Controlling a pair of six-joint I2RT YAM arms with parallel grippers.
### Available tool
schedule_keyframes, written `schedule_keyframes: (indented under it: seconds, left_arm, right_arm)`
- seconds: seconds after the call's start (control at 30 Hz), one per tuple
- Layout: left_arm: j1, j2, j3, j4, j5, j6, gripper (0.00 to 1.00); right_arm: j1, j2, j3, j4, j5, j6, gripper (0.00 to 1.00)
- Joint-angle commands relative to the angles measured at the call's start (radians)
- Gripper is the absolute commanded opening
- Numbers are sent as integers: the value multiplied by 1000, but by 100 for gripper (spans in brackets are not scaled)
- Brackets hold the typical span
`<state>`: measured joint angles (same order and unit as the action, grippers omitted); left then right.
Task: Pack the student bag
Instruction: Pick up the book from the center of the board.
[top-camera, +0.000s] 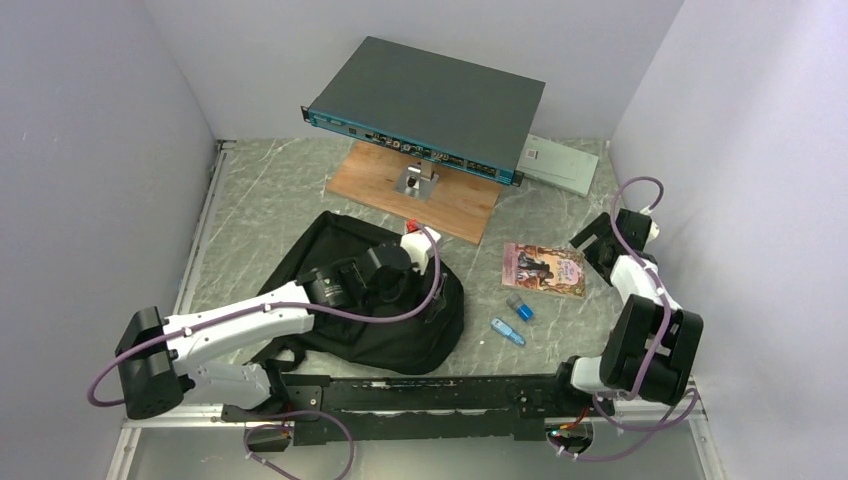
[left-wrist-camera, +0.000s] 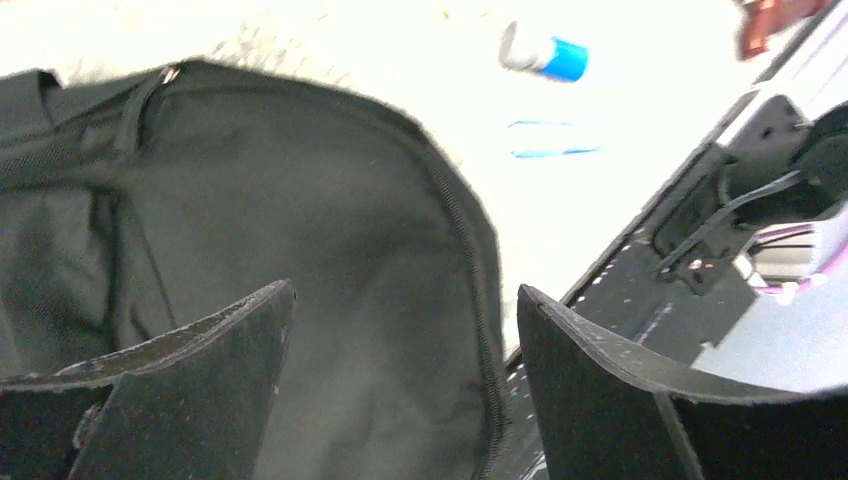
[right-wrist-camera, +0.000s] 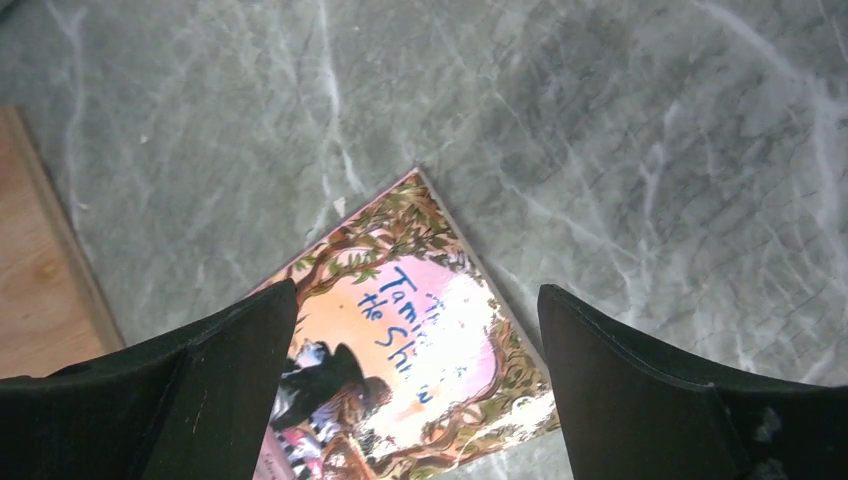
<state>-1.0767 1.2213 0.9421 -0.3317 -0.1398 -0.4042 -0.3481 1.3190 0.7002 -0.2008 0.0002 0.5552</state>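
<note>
The student bag (top-camera: 410, 340) is a black soft backpack lying flat on the marble table, left of centre. My left gripper (top-camera: 395, 285) hovers over it, open and holding nothing. In the left wrist view, the gripper (left-wrist-camera: 405, 295) has dark bag fabric (left-wrist-camera: 330, 220) and a curved zipper edge showing between its fingers. A picture book (top-camera: 545, 268) lies to the right of the bag. My right gripper (top-camera: 592, 245) stands open just above the book's right end. The right wrist view shows the gripper (right-wrist-camera: 418, 290) with the book cover (right-wrist-camera: 410, 350) framed between its fingers, not touched.
A blue-capped glue stick (top-camera: 519, 306) and a blue pen (top-camera: 507, 332) lie in front of the book, to the right of the bag. A dark rack device (top-camera: 425, 105) rests on a stand over a wooden board (top-camera: 440, 200) at the back. Beside the device sits a grey box (top-camera: 560, 160). Walls close both sides.
</note>
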Motion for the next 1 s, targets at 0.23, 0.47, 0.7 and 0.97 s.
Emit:
schedule_keyframes:
  seconds: [0.23, 0.47, 0.7, 0.97]
  left_arm:
    - [1, 199, 164, 283, 201, 65, 88]
    - [-1, 339, 244, 320, 143, 190, 87]
    - [-7, 456, 296, 397, 125, 374, 88]
    - [-82, 633, 427, 370, 77, 627, 87]
  right_arm:
    - [-20, 184, 13, 103, -133, -65, 89]
    - [77, 108, -59, 155, -323, -49, 83]
    - [89, -4, -99, 167, -434, -38, 83]
    - [84, -34, -140, 172, -481, -25, 83]
